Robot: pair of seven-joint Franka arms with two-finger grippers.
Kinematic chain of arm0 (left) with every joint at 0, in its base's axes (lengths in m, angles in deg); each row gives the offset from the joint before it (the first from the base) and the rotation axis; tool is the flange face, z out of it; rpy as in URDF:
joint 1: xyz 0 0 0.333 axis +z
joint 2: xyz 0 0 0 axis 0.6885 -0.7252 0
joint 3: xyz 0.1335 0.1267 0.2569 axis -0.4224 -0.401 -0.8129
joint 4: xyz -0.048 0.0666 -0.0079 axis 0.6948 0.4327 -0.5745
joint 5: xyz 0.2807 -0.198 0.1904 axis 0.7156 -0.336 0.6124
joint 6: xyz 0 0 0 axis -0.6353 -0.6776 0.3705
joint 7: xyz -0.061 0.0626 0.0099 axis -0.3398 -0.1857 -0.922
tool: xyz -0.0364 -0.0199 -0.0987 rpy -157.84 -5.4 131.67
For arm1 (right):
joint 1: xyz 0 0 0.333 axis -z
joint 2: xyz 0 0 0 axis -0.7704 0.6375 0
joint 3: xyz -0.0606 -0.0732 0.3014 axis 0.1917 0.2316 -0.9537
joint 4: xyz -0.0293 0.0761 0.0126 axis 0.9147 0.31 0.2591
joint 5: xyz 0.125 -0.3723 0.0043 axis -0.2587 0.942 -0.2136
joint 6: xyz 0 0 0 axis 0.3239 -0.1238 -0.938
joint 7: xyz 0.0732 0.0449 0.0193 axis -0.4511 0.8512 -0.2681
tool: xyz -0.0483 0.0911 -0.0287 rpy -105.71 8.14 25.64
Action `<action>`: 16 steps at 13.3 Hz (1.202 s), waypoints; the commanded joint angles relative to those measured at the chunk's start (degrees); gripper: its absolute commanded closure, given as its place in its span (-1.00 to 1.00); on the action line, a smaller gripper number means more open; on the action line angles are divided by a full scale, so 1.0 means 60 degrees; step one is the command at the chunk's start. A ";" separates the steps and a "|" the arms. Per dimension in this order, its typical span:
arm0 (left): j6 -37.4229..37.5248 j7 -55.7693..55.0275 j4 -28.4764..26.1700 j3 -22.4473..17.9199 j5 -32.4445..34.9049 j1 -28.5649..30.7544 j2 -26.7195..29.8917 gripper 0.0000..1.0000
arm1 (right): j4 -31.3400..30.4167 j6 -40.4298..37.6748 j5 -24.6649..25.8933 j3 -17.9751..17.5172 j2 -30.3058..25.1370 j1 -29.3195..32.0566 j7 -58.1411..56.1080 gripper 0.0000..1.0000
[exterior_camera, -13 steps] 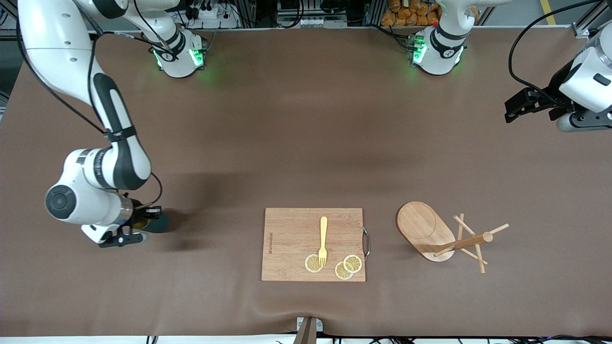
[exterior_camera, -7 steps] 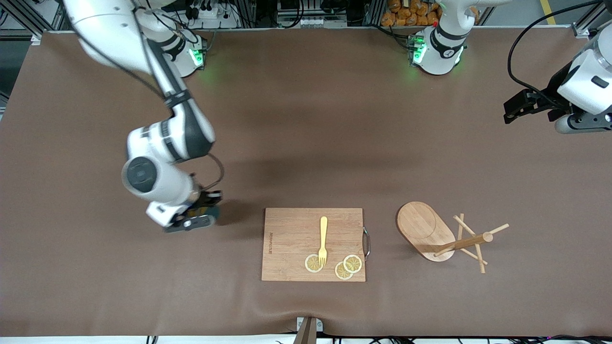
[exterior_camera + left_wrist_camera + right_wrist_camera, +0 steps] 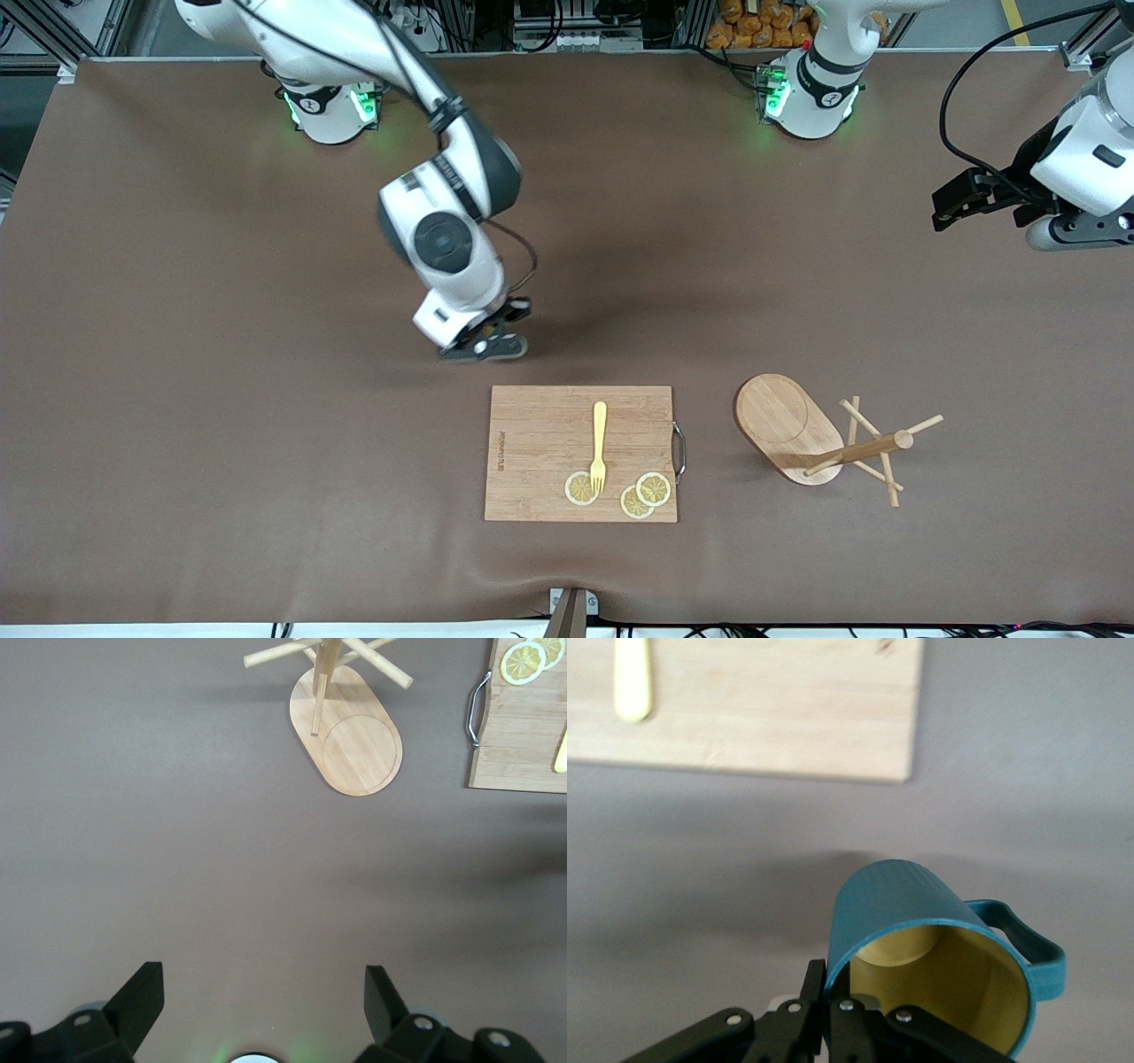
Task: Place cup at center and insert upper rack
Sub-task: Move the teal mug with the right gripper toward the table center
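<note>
I've got the cup (image 3: 921, 939) clamped by its rim in the right hand (image 3: 496, 332), up over bare surface (image 3: 266, 266) just past the cutting board (image 3: 540, 443). Rack (image 3: 824, 439) stands upright on the left arm's side. Left hand (image 3: 257, 1005) waits, spread wide.

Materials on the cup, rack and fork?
Cup: teal outside, yellow inside, ribbed wall with a soft sheen; probably glazed ceramic, maybe plastic. Rack: pale unpainted wood or bamboo, grain visible. Fork: uniform yellow, likely plastic.
</note>
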 commanded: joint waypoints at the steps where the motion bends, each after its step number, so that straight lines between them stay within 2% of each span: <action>1: 0.0048 -0.0008 0.0142 0.0033 -0.0110 0.0051 -0.0064 -1.00 | -0.0033 0.0130 0.0010 0.0156 0.0045 -0.0852 0.0525 1.00; 7: 0.0048 0.0079 0.0142 0.0018 -0.0110 0.0124 -0.0064 -1.00 | 0.0507 0.0482 -0.0019 0.0170 0.0982 -0.2128 0.2938 1.00; 13: 0.0048 0.0094 0.0142 0.0018 -0.0110 0.0110 -0.0108 -1.00 | 0.0670 0.0482 -0.0122 0.0156 0.1027 -0.2129 0.4743 1.00; 16: 0.0048 0.0065 0.0142 0.0018 -0.0124 0.0124 -0.0123 -1.00 | 0.0713 0.0482 -0.0503 0.0156 0.1188 -0.2143 0.5724 1.00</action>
